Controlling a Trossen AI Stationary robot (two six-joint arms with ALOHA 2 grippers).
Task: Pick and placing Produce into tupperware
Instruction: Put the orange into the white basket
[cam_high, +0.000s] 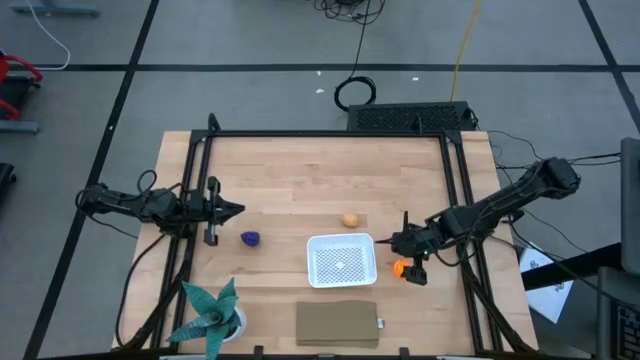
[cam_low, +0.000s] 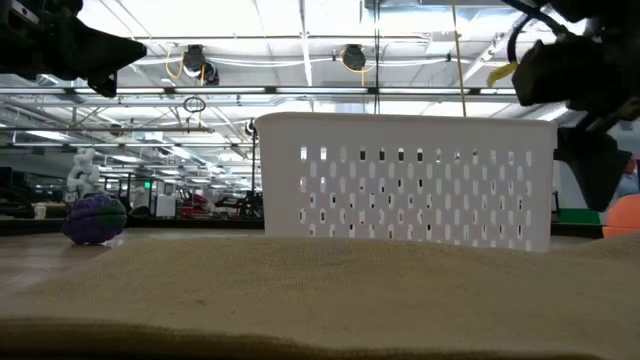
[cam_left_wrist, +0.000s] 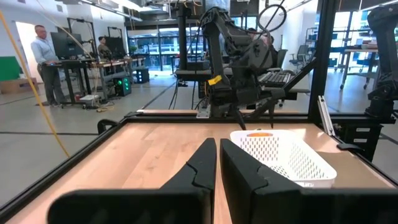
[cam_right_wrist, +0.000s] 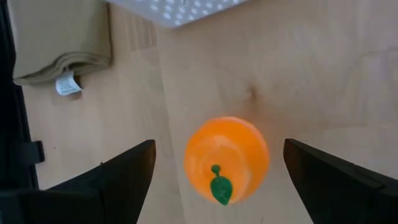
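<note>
Nothing sits in the tupperware (cam_high: 341, 260) yet: the right gripper (cam_right_wrist: 214, 168), jaws spread, straddles the orange piece (cam_right_wrist: 227, 158), while the purple piece (cam_high: 250, 238) and tan piece (cam_high: 350, 220) wait and the left gripper (cam_left_wrist: 216, 163) rests closed.

1. Grey floor (cam_high: 250, 40) crossed by dark lines surrounds the wooden surface (cam_high: 300, 180).
2. Ceiling strip lights (cam_low: 300, 60) glow overhead.
3. A person (cam_left_wrist: 45, 62) stands at distant desks.

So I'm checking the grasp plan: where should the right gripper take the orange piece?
Across its round middle, from straight above. The orange piece lies free on the table beside the tupperware, between the right gripper's open fingers.
</note>
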